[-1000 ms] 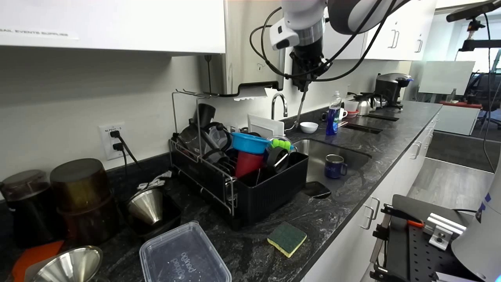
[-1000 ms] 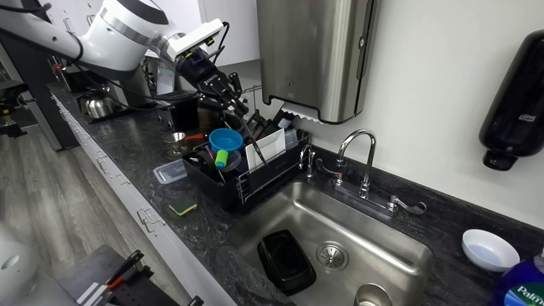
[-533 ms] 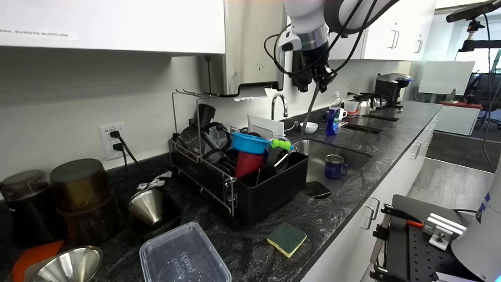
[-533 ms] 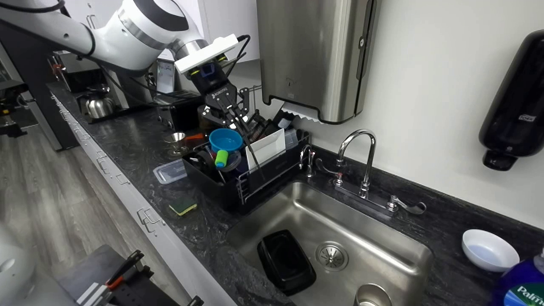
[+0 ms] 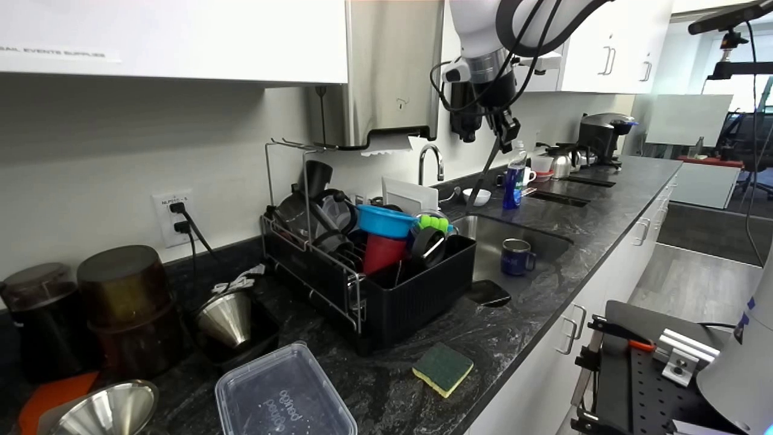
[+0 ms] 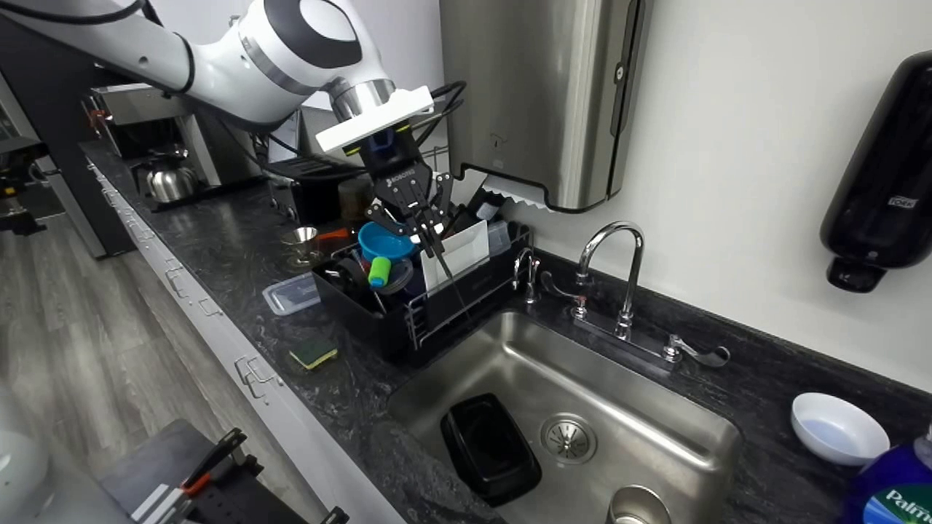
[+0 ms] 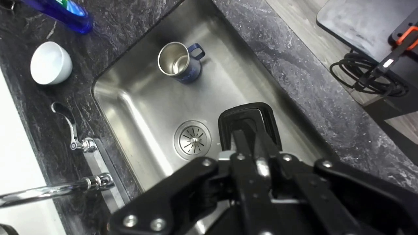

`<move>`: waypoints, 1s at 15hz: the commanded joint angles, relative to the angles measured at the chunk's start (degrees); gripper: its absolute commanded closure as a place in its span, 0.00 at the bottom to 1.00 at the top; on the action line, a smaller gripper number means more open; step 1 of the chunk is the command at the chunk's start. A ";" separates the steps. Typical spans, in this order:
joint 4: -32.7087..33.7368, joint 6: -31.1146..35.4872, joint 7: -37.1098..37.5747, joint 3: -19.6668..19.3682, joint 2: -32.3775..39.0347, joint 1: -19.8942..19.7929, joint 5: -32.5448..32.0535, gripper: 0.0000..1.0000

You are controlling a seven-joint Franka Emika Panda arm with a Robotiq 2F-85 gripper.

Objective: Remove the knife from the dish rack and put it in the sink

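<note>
1. Far left. In an exterior view the sponge (image 6: 314,352) and the dish rack (image 6: 362,318) lay where they had been a second earlier; the blue bowl (image 6: 386,241) in the dish rack had not shifted.

2. Gripper (image 6: 432,244). Over the last second it had moved lower and to the right in this view. Its jaws stood narrow — clamped on the knife (image 6: 451,277) near the upper end. Whether handle or blade was gripped could not be determined.

3. Knife position. It hung in the air, tilted, its free end pointing down toward the rear corner of the sink (image 6: 520,348) nearest the dish rack. Both exterior views placed it outside the dish rack; removal was judged complete and transfer in progress. Whether the free end had crossed the sink rim could not be confirmed.

4. Sink interior: black container (image 6: 489,447), drain (image 6: 569,438), mug (image 6: 639,507). The next move called for further travel right, lowering below the rim, then release; the steel beside the drain was judged the most suitable set-down area. Caution — a long knife held at one end was liable to pivot or catch the rim.

5. Far right. White bowl (image 6: 839,429) and blue bottle (image 6: 888,484): outside the required path.
</note>
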 commanded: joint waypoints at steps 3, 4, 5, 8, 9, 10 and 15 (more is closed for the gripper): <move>1.93 3.72 3.98 -1.61 4.20 -3.54 1.18 0.97; 2.28 4.42 4.64 -1.99 5.33 -4.11 1.54 0.97; 2.20 5.05 5.32 -2.25 6.08 -4.52 2.14 0.97; 1.60 6.50 7.55 -2.52 7.99 -5.45 3.81 0.97; 1.20 6.85 8.24 -2.42 8.12 -5.59 4.39 0.97; 1.11 7.02 8.73 -2.41 8.62 -5.75 5.20 0.97; 1.01 7.71 10.74 -2.85 10.62 -6.76 8.10 0.97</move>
